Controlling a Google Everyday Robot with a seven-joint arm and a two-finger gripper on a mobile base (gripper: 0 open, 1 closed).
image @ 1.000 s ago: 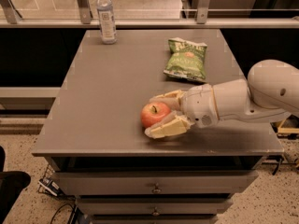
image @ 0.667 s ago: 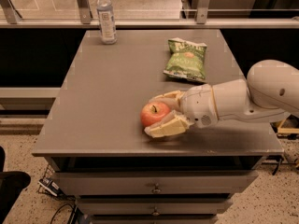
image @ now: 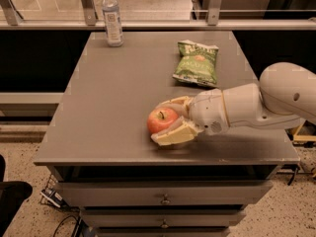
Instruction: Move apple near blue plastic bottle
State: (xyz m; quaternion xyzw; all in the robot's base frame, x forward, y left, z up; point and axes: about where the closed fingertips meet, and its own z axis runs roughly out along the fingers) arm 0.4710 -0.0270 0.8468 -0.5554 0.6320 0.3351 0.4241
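A wide grey table [image: 108,107] with drawers [image: 163,194] below its front edge fills most of the view. My claw [image: 159,122] sits low over the tabletop near that front edge. My thick white arm [image: 247,105] reaches in from the right side and ends at the claw.

Beyond the claw and a little to its right, a green crinkled chip bag [image: 196,63] lies flat on the table, apart from the arm. Far beyond the claw and off to its left, the blue plastic bottle [image: 112,19] stands upright at the table's back edge, white cap on top.

The apple [image: 160,120], red-orange with a short dark stem pointing up, sits inside the claw. My two pale fingers [image: 174,135] are pressed against it, one on its far side and one on its near side, pinching it. The apple is well apart from the bottle.
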